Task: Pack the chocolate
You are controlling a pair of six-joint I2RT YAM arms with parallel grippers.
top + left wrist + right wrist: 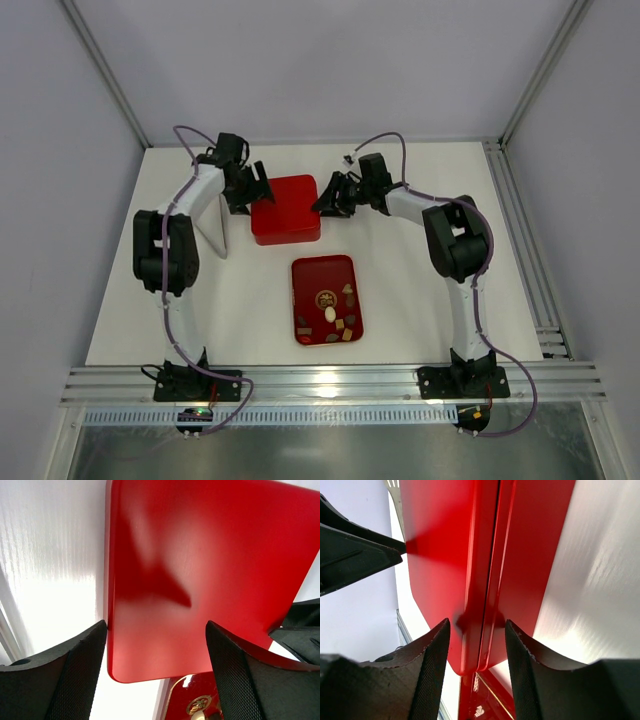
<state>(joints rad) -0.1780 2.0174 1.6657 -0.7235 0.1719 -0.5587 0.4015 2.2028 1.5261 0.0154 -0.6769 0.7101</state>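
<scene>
Left of frame, the left gripper point(252, 188) stands at the left edge of the closed red box point(285, 210), jaws spread wide over the lid's corner and holding nothing, apparently to steady or lift the lid. At lower centre the chocolate point(335, 318) lies loose on the flat red tray point(303, 275), unpacked. At the box's right edge, the right gripper point(328, 198) brackets the lid seam. Whether it pinches the rim cannot be told.
</scene>
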